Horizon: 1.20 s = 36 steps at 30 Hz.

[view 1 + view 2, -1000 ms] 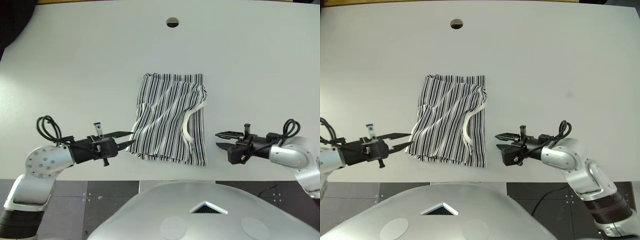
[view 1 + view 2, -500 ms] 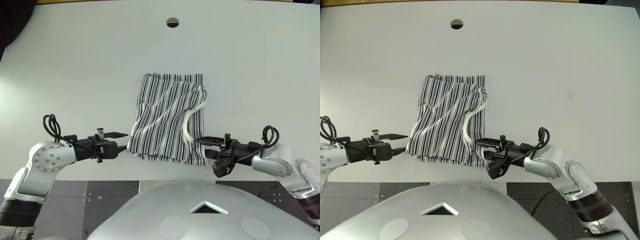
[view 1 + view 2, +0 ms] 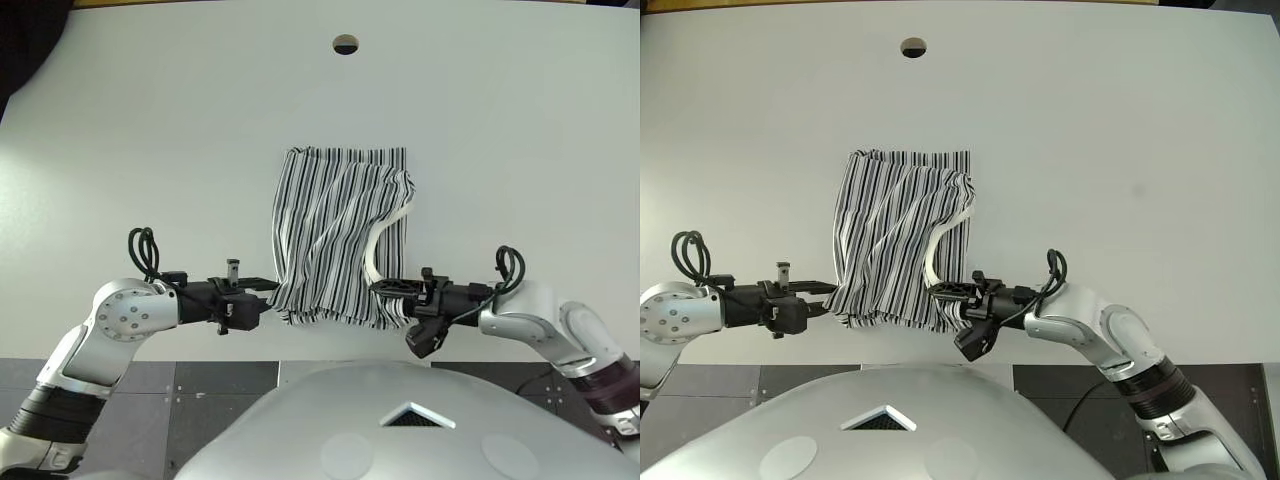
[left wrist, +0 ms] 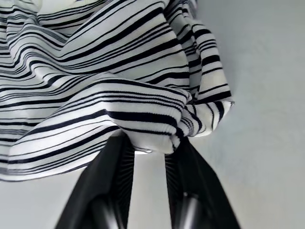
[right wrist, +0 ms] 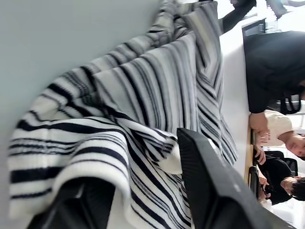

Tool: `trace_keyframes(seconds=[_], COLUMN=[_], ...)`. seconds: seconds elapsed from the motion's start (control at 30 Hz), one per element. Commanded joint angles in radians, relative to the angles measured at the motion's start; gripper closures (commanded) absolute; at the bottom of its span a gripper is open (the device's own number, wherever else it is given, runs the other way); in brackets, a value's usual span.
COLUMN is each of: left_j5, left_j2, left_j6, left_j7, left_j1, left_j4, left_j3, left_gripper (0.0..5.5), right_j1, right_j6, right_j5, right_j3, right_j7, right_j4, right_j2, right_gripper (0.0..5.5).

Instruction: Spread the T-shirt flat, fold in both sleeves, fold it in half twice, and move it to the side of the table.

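Left eye view: black-and-white striped T-shirt (image 3: 340,235), folded into a rough upright rectangle, on the white surface (image 3: 520,150), midway across and close to the near edge. Far edge of the garment straight and flat. Near edge rumpled, both near corners tucked inward and slightly raised. White collar band (image 3: 385,232) curving down the right half of the top layer. Round hole (image 3: 345,44) in the surface well beyond the garment, near the far edge. Left arm (image 3: 125,310) low along the near edge, extended in from the left, with the left jaws at the near-left corner of the T-shirt, touching it. Right arm (image 3: 530,315) mirrored from the right, with the right jaws at the near-right corner, just below the lower end of the collar band. Left wrist view: left jaws clenched on a bunched hem fold (image 4: 152,133), cloth puckered between and over the tips, a sliver of bare surface visible behind the pinch. Right wrist view: right jaws grasping the thick doubled hem (image 5: 71,157), stripes wrapped between the two sides, rest of the garment trailing away across the surface. Arms at about the same level and well apart, the garment's near edge spanning between them.
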Motion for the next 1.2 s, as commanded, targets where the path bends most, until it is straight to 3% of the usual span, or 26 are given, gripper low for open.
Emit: trace_keyframes(seconds=[0.03,0.1,0.23,0.33,0.57,0.93,1.17,1.2], left_j5=[0.007,0.002,-0.045,-0.111,-0.283,-0.366,-0.362,-0.360], left_j2=[0.014,0.018,0.022,0.031,0.041,-0.142,-0.341,-0.354], left_j6=[0.002,0.008,0.031,0.071,0.194,0.752,0.832,0.828], left_j7=[-0.024,-0.030,-0.053,-0.088,-0.134,0.065,0.199,0.208], left_j1=[-0.028,-0.031,-0.034,-0.040,-0.015,-0.328,-0.539,-0.547], left_j4=[-0.009,-0.009,-0.032,-0.056,-0.156,-0.057,0.216,0.231], left_j3=[-0.023,-0.027,-0.033,-0.029,0.001,0.006,0.033,0.037], left_gripper=[5.03,5.34,5.40,5.40,5.40,5.40,5.40,5.05], right_j1=[-0.027,-0.036,-0.031,-0.010,0.014,-0.276,-0.480,-0.492], right_j6=[0.001,-0.001,0.054,0.144,0.543,1.116,1.298,1.309], right_j5=[-0.037,-0.055,-0.001,0.145,0.760,1.117,1.097,1.097], right_j3=[-0.003,-0.014,-0.023,-0.031,-0.101,-0.249,-0.242,-0.241], right_j7=[0.015,0.014,0.058,0.149,0.459,0.345,0.261,0.261], right_j4=[0.028,0.032,0.048,0.062,-0.113,0.054,0.417,0.450], right_j2=[-0.023,-0.037,-0.039,-0.058,-0.146,0.062,0.227,0.242], right_gripper=[4.18,4.66,5.38,5.38,5.38,5.38,5.38,5.40])
